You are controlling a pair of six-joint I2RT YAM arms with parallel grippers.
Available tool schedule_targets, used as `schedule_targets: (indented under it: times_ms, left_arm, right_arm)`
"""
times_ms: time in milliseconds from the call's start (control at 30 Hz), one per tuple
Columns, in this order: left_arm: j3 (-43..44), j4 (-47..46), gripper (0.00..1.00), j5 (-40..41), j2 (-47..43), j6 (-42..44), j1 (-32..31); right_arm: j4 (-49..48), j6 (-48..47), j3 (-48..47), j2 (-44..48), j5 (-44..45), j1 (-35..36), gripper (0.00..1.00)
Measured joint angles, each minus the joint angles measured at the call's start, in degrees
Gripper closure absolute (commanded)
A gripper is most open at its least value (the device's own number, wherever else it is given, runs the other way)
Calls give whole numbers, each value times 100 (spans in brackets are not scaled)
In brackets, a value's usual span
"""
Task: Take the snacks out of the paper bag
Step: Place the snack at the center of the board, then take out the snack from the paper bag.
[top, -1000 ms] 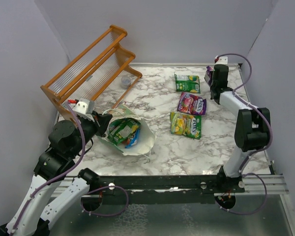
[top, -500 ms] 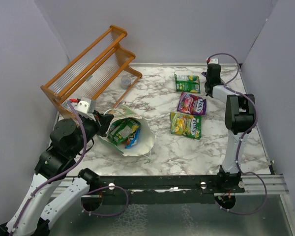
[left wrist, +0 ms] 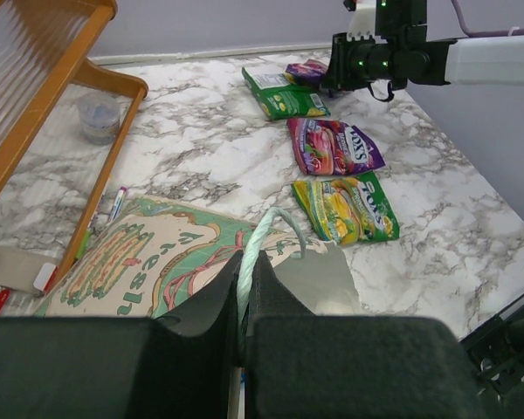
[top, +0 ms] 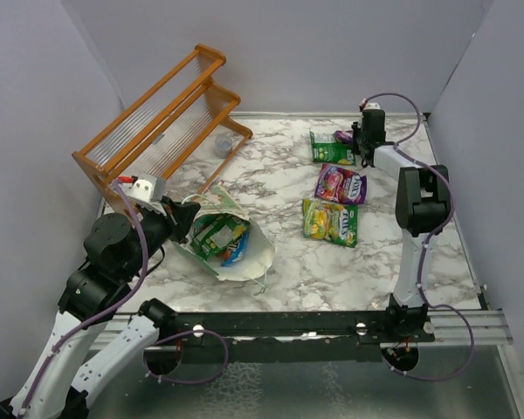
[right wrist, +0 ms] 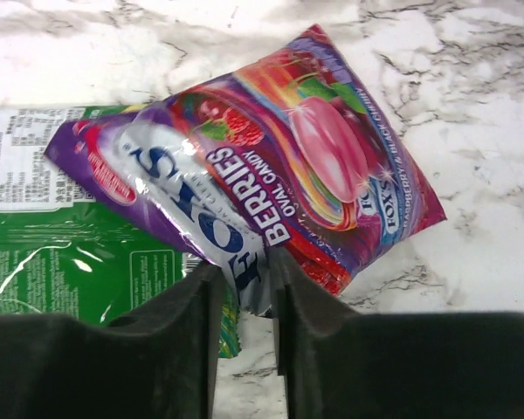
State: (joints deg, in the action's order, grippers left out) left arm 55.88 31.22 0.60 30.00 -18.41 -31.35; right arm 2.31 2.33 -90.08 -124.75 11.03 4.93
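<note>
The paper bag [top: 260, 251] lies on its side at the left with its cream mouth facing right, and several snacks [top: 220, 236] show inside it. My left gripper [top: 185, 218] [left wrist: 244, 288] is shut on the bag's string handle [left wrist: 253, 253]. At the far right, my right gripper [top: 360, 144] [right wrist: 244, 266] has its jaws slightly apart, and the edge of a purple berry packet [right wrist: 297, 166] [top: 342, 136] lies loose between them. That packet rests partly on a green packet [right wrist: 61, 253] [top: 332, 150]. A purple-pink packet [top: 341, 184] and a yellow-green packet [top: 330, 221] lie nearer.
An orange wooden rack [top: 162, 131] leans at the back left. A small clear cup [top: 224, 144] stands by its foot, and a pen [left wrist: 115, 203] lies beside the bag. Grey walls close in the marble table [top: 279, 188] at the back and on both sides.
My right arm has swung left from the far right corner, bringing the purple packet onto the green one. Its jaws have parted. The left arm and bag have not moved.
</note>
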Motion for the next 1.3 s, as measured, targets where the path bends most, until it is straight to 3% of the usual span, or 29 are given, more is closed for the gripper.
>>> schedule_targets:
  times_ms: [167,233,500,633,933,1067,1300]
  left_arm:
    - [4,66,100,4,-33,0,0]
    - [4,66,100,4,-33,4,0]
    - [4,55,100,0,-28,4,0]
    - [2,52,100,-15,-28,4,0]
    - [-299,-378,100,-686,-31,-11,0]
    - [-527,-632,100,-1036,-17,-22,0]
    - [-699,-949,100,-1394,-2,-107,0]
  right_arm:
    - [164,214,-24,57,-264,0,33]
    - [105,267,258,251,-334,0,31]
    - [-13,570,1038,1471,-1132,0,26]
    - [-247,938,1598,2286,-2087,-7,26]
    - [-2345,1357,5086,4509,-4505,205,26]
    - [-2636,876,5803,5469,-5250,782,28]
    - [-2968,-835,6052,7069,-5943,2428,32]
